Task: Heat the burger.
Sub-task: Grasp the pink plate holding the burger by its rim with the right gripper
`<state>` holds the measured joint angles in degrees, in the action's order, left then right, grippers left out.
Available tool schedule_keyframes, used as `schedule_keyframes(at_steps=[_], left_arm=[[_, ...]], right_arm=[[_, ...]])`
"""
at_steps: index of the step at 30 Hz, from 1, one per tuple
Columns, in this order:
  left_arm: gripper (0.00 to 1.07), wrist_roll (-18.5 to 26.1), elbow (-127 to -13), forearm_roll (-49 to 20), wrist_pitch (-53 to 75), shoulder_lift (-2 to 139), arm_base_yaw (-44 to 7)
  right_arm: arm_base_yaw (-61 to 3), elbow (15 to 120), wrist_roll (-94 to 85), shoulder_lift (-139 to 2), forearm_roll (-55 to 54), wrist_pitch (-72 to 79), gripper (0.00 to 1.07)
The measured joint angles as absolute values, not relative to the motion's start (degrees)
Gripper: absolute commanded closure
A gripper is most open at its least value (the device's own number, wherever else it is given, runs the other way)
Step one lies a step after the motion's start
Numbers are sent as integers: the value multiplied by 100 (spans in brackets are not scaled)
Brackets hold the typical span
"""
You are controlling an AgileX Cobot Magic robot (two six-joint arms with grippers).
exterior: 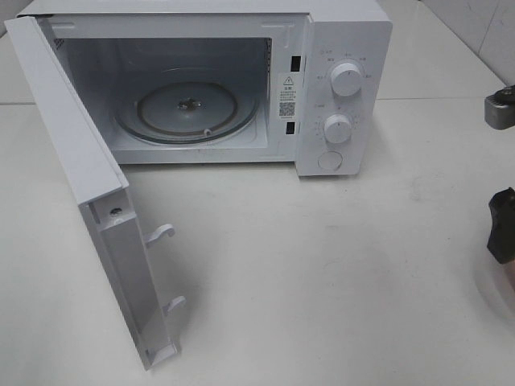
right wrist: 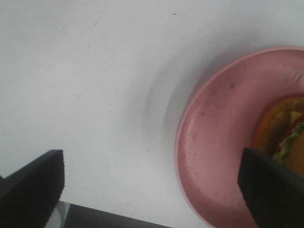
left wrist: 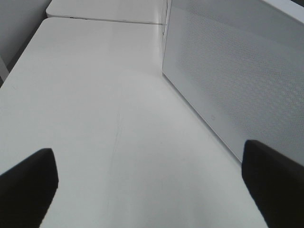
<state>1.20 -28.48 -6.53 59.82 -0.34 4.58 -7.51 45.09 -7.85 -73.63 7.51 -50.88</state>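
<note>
The microwave (exterior: 342, 40) stands on the white table (exterior: 322, 265) with its door (exterior: 72, 145) swung fully open, exposing the glass turntable (exterior: 189, 104). The burger (right wrist: 285, 133) lies on the pink plate (right wrist: 213, 142), partly in view beside one right fingertip. The right gripper (right wrist: 152, 190) is spread wide, holding nothing. The left gripper (left wrist: 152, 185) is likewise spread, empty, above bare table beside the door.

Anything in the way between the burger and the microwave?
Nothing visible. The microwave door is swung wide open and the glass tray inside holds nothing; the burger sits on its plate by the open right gripper.
</note>
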Motion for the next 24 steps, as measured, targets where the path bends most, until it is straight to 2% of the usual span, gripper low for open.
schedule_keyframes(at_steps=[17,24], left_arm=[[6,120,-2848,-653,5982,-34,458],[6,120,-2848,-653,5982,-34,458]], right_arm=[[-115,4509,-911,-8325,957,-4687,9],[-40,4498,-888,-8388,1020,-4418,11]])
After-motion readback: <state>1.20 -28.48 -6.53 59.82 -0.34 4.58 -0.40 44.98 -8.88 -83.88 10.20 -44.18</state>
